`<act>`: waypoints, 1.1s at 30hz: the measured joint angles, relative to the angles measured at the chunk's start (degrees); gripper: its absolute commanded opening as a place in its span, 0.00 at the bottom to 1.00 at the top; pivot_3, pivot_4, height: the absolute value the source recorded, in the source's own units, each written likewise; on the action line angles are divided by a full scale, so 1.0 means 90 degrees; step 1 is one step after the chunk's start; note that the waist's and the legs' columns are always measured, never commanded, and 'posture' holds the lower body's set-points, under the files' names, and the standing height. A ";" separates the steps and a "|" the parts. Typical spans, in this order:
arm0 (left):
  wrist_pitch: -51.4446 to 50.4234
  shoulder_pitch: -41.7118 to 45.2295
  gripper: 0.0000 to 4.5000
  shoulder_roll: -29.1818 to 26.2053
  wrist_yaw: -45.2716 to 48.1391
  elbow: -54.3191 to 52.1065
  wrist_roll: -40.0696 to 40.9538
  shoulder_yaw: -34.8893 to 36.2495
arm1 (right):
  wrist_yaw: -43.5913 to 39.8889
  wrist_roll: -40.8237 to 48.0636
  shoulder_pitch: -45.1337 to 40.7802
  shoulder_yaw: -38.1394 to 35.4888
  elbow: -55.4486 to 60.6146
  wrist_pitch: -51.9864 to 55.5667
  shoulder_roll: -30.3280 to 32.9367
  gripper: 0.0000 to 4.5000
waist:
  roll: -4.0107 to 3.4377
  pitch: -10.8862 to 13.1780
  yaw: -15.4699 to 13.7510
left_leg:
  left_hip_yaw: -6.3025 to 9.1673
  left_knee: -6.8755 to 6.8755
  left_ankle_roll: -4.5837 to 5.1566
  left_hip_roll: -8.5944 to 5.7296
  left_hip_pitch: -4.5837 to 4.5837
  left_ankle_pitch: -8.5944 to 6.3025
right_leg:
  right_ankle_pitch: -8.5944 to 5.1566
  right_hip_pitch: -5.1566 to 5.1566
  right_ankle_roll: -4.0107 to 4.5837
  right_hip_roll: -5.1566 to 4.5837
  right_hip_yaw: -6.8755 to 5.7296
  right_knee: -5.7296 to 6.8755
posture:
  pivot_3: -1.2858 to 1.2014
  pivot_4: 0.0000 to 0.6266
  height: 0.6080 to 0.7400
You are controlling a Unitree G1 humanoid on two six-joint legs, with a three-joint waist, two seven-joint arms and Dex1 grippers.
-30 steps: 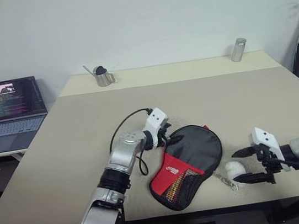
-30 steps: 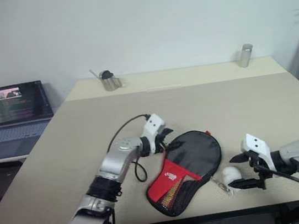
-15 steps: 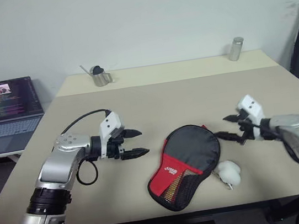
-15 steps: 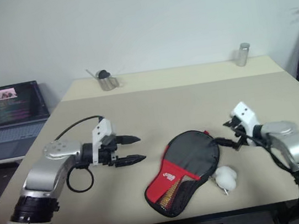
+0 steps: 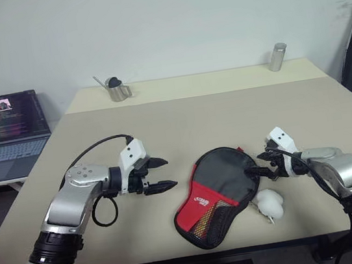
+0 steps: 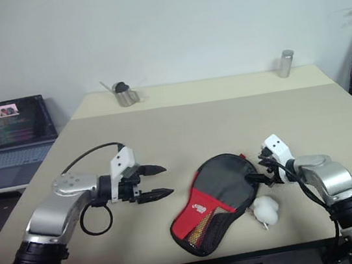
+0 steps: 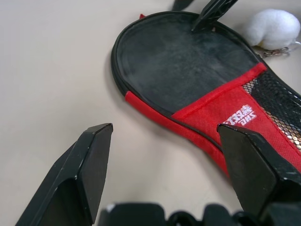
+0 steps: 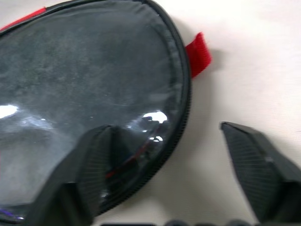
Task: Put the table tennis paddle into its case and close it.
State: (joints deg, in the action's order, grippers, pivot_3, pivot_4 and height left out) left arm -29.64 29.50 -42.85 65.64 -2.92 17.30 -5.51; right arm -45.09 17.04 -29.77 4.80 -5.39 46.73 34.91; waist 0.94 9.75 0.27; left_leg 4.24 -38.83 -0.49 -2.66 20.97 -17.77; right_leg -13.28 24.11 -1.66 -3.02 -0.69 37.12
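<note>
The case [image 5: 220, 190] lies flat near the table's front edge, its black face up, with a red lower part, a white logo and a mesh pocket. The table tennis paddle is hidden from view. My left gripper [image 5: 170, 172] hangs open to the left of the case, apart from it and pointing at it. My right gripper [image 5: 254, 164] is open at the case's right rim. In the right wrist view one finger [image 8: 99, 160] is over the black face and the other [image 8: 254, 160] over the table, so the zip rim [image 8: 181, 113] lies between them. A red tab [image 8: 199, 54] sticks out from the rim.
A white fluffy ball [image 5: 271, 202] on a small chain lies just right of the case, under my right arm. At the table's far edge stand a metal pitcher [image 5: 117, 89] and a metal can [image 5: 278, 57]. A laptop [image 5: 8, 126] sits on a side table to the left.
My left gripper pulled away from the case's upper left edge and now hangs off to the left. My right gripper moved from beside the white ball to the case's right rim, its jaws narrowing.
</note>
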 measured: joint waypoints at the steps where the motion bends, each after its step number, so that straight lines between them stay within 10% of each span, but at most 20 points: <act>1: -0.0003 -0.0011 0.86 0.0000 -0.0013 -0.0007 0.0011 0.0000 | -0.0001 0.0001 -0.0002 0.0000 0.0000 0.0000 -0.0029 0.56 | 0.0000 0.0000 0.0000 | 0.0000 0.0000 0.0000 0.0000 -0.0001 0.0000 | 0.0000 -0.0001 0.0000 0.0000 -0.0001 0.0000 | 0.52 0.24 1.00; 9: -0.0003 -0.0032 0.86 -0.0002 -0.0201 -0.0014 0.0022 0.0002 | 0.0025 -0.0079 -0.0057 0.0002 0.0004 -0.0160 -0.0167 0.00 | 0.0000 0.0000 0.0023 | -0.0002 0.0000 0.0000 0.0004 -0.0007 0.0000 | 0.0000 -0.0003 0.0000 0.0005 0.0001 0.0003 | 0.52 0.24 1.00; 33: 0.0151 0.0057 0.86 0.0043 -0.0501 0.0115 -0.0077 0.0001 | -0.0451 -0.2503 -0.3219 0.1497 -0.5355 -0.4859 -0.1358 0.00 | 0.0001 0.0002 0.0271 | -0.0019 -0.0002 -0.0032 0.0028 -0.0016 0.0025 | 0.0036 0.0014 0.0033 0.0031 0.0017 0.0019 | 0.52 0.24 1.00</act>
State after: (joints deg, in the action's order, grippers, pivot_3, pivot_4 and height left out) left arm -28.27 30.01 -42.46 61.13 -1.89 16.60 -5.50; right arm -49.15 -5.49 -58.74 18.28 -53.58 2.99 22.69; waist 0.95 9.77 2.71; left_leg 4.08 -38.84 -0.77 -2.40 20.83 -17.55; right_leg -12.95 24.23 -1.36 -2.74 -0.54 37.29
